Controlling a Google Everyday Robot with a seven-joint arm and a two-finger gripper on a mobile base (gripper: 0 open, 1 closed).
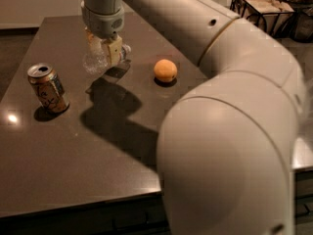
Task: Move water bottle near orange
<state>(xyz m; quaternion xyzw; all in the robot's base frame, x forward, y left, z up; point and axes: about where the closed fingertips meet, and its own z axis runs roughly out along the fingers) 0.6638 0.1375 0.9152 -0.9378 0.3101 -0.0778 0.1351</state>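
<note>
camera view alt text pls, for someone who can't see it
The robot's gripper is clamped on a clear water bottle, held sideways at the far part of a dark table, with the orange apart from it on the picture's right. A gold soda can stands near the table's left edge, and the white arm fills the right foreground.

One pincer (105, 53) above surface (73, 155), clasping one water bottle (93, 61); one orange (165, 70) to right; one soda can (48, 88) to left; one wire basket (259, 6) far right.
</note>
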